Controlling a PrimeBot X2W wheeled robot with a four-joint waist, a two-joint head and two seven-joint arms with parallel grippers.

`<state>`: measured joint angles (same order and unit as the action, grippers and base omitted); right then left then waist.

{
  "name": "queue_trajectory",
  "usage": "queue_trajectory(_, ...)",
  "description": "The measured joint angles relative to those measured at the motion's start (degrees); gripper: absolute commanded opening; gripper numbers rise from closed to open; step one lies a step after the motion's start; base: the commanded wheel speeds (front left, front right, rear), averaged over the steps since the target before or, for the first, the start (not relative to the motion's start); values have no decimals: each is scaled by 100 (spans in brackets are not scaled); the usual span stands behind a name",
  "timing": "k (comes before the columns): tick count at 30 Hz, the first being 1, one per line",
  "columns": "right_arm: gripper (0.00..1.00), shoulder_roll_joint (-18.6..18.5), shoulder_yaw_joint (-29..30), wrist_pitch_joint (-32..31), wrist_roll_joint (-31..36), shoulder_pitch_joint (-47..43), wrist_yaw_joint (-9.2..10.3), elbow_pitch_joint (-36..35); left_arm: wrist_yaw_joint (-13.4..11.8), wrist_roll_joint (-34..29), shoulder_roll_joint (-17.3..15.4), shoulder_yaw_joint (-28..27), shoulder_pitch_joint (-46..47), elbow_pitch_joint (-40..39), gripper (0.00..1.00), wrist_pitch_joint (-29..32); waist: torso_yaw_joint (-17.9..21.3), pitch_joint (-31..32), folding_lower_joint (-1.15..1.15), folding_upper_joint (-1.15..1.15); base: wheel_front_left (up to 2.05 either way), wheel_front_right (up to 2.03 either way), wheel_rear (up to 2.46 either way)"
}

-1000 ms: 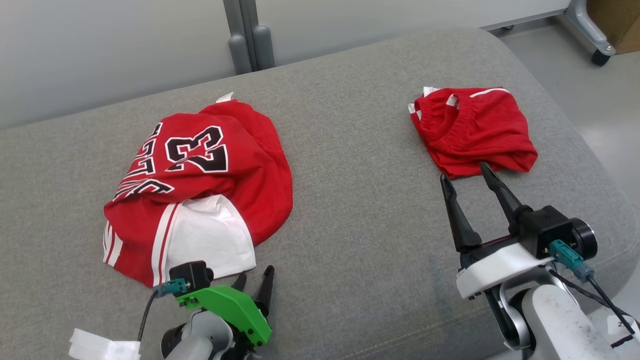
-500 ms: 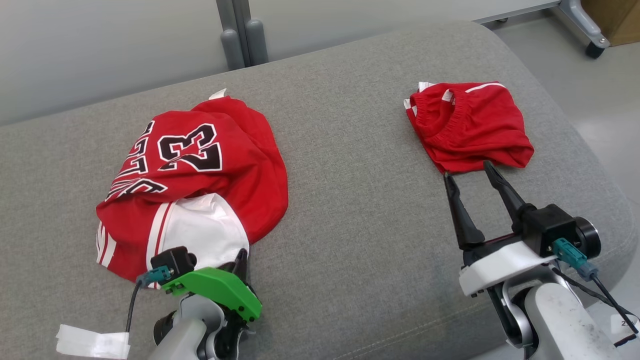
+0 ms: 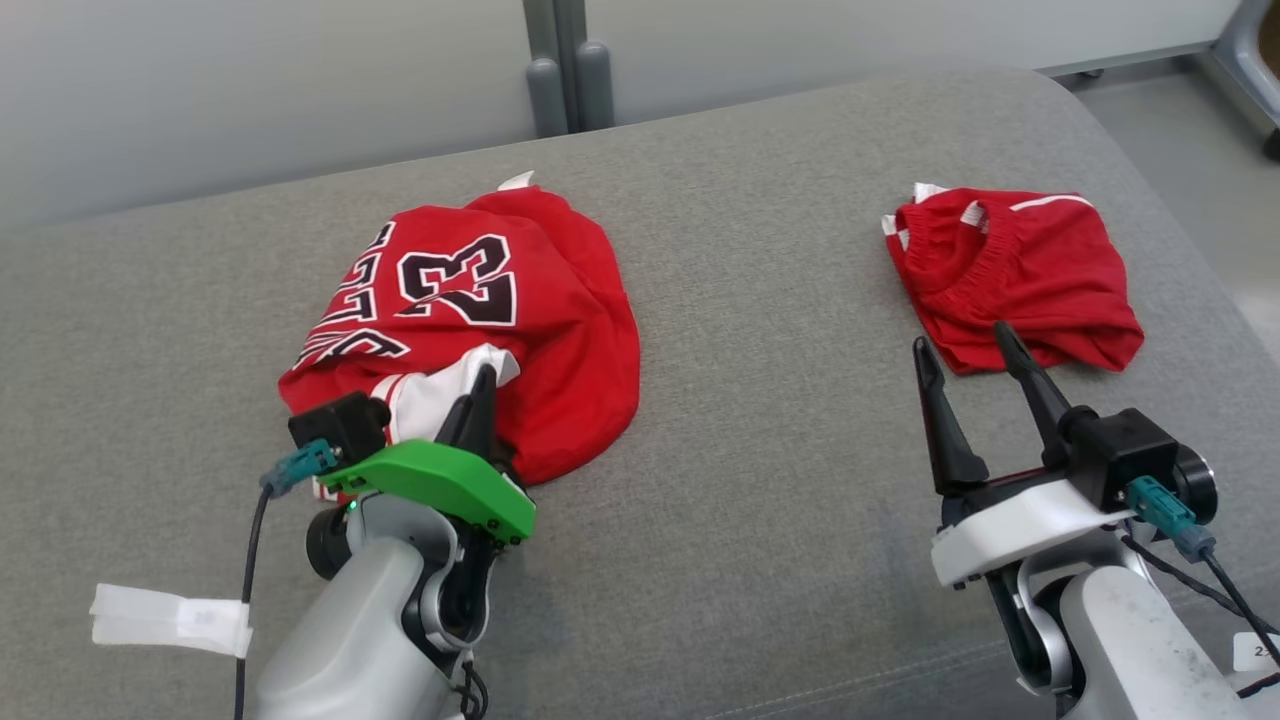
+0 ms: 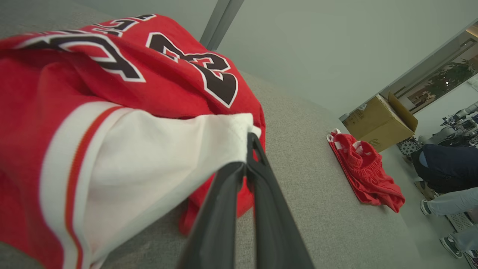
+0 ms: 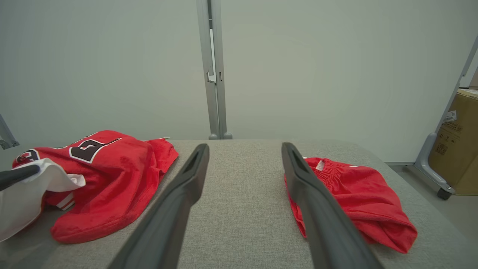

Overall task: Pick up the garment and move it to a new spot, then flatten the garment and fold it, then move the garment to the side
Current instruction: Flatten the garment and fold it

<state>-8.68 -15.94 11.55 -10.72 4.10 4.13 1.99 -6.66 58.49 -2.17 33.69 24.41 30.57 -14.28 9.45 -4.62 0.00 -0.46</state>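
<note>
Count: two red garments on the grey couch (image 3: 760, 420), a 23 jersey (image 3: 560, 330) left of its middle and shorts (image 3: 1040, 290) near its right edge. There are two tools.

The left tool (image 3: 484, 385) is pinched closed on the jersey's white panel. The right tool (image 3: 960, 338) is spread wide with nothing in it, its tips by the shorts' near edge.

The jersey's name is too crumpled to read, and the left arm hides its near hem.

A second ago the left tool was open, just short of that panel, which lay flat. The right one hasn't changed.
</note>
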Motion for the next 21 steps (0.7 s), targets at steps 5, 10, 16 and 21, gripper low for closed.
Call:
queue_trajectory(5, 100, 164, -256, -4, -132, -54, -130, 199, 0, -363, -84, -214, 163, -42, 0, -14, -332, 78, 0, 0, 0, 0, 0)
queue_trajectory(10, 100, 270, -721, -135, -223, -114, -404, 506, -18, -634, -378, -480, 162, -33, 0, -14, -671, 149, 0, 0, 0, 0, 0)
queue_trajectory(16, 100, 392, -1235, -309, -212, -85, -693, 847, -46, -1061, -608, -783, 160, -196, 0, -14, -972, 169, 0, 0, 0, 0, 0)
queue_trajectory(21, 100, 521, -1448, -409, -298, 2, -772, 1338, -47, -1362, -466, -780, 99, -360, 0, -14, -1219, 95, 0, 0, 0, 0, 0)
